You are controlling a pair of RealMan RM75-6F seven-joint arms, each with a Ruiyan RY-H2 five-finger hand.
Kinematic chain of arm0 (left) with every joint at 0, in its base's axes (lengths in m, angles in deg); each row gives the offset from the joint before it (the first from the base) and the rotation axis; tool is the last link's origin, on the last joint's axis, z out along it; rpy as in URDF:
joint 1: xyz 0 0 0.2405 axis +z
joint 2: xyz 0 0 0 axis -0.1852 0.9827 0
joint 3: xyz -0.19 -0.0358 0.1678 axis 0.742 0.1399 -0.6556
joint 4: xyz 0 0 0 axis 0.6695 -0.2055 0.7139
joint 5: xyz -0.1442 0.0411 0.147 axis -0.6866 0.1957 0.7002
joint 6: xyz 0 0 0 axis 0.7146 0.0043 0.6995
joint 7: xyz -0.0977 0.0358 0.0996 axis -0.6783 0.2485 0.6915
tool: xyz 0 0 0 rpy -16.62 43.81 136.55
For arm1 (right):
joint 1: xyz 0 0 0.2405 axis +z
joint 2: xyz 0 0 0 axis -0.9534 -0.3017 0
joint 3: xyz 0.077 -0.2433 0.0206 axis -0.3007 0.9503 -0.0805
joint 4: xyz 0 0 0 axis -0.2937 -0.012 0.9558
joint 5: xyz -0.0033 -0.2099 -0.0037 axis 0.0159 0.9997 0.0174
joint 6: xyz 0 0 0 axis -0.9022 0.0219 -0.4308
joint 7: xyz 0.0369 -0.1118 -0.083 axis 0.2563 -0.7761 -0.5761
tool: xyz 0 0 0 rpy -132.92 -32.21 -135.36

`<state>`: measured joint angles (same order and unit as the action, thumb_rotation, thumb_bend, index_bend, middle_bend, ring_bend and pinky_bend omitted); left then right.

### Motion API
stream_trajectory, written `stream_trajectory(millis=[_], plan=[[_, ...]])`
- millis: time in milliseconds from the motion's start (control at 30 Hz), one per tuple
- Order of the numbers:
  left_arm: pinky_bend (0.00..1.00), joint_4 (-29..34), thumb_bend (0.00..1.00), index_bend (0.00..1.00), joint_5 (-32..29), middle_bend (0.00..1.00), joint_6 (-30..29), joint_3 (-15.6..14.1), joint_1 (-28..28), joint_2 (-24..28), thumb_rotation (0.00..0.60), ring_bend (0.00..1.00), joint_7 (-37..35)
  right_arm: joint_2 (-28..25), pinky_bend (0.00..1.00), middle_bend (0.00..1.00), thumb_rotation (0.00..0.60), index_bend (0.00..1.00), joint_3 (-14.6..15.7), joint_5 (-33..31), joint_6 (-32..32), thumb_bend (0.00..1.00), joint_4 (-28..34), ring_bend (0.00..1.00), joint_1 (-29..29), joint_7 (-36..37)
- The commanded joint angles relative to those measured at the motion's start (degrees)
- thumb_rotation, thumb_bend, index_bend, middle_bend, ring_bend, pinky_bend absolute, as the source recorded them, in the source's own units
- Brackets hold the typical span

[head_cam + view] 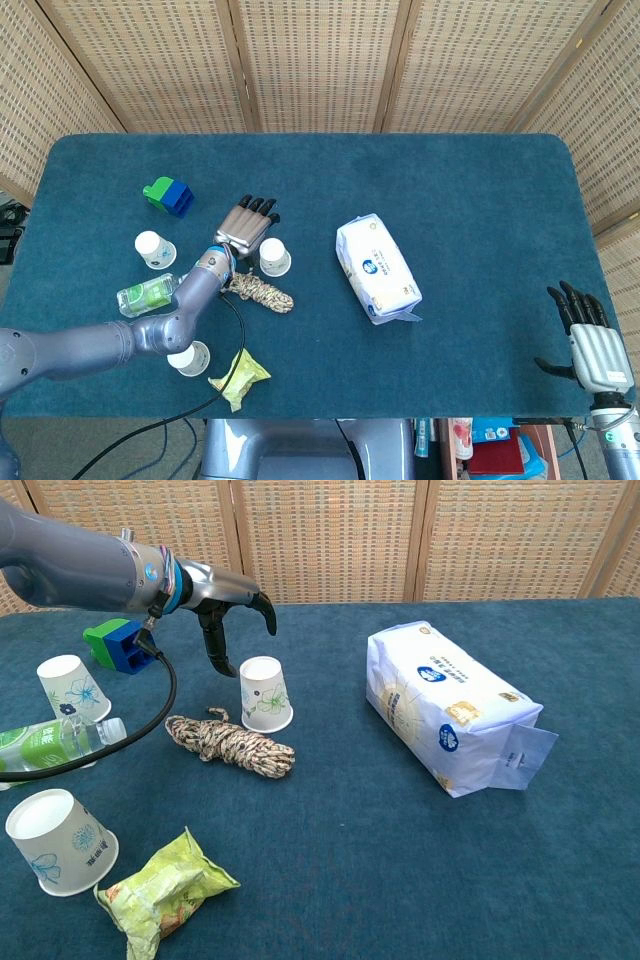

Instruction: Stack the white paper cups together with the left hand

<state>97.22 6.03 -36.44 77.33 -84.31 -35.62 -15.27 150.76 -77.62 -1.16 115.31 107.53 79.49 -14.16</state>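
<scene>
Three white paper cups stand upside down on the blue table. The middle cup (pixel 274 256) (pixel 265 693) is beside the rope. A second cup (pixel 152 248) (pixel 72 688) stands at the left, and a third (pixel 186 357) (pixel 58 840) near the front left. My left hand (pixel 247 225) (pixel 228 602) hovers open just above and left of the middle cup, fingers spread, touching nothing. My right hand (pixel 590 335) hangs open off the table's front right corner, seen only in the head view.
A coiled rope (pixel 259 289) (pixel 230 742) lies in front of the middle cup. A plastic bottle (pixel 145 295) (pixel 52 743), a green snack bag (pixel 238 376) (pixel 162 890), blue and green blocks (pixel 168 193) (pixel 120 644) and a white tissue pack (pixel 377 267) (pixel 450 705) also lie on the table.
</scene>
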Motion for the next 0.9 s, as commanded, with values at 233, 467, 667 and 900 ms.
stream_trajectory(millis=[233,467,667,900], plan=[[0.00,-3.6,0.26,0.20,-1.5,0.00,0.9,-2.0,-1.9,-2.8,0.600,0.00,-0.4,0.1,0.00,0.00,0.600,0.00,-0.2,-0.4,-0.4,0.00,-0.6,0.00,0.1,0.8],[0.00,-5.7,0.26,0.32,-1.2,0.00,1.1,-2.6,-2.6,-4.6,0.600,0.00,-1.1,0.1,0.00,0.00,0.600,0.00,-0.1,-0.2,-0.5,0.00,-0.6,0.00,0.2,1.3],[0.00,-6.2,0.26,0.45,0.6,0.00,-0.3,-2.7,-2.5,-5.7,0.600,0.00,-2.1,0.0,0.00,0.00,0.600,0.00,0.0,-0.2,-0.8,0.00,-0.5,0.00,0.3,1.5],[0.00,-2.3,0.26,0.46,3.9,0.00,-1.7,-2.2,-1.0,-3.1,0.600,0.00,-4.6,-0.1,0.00,0.00,0.600,0.00,0.1,0.0,-0.8,0.00,-0.3,0.00,0.3,1.2]])
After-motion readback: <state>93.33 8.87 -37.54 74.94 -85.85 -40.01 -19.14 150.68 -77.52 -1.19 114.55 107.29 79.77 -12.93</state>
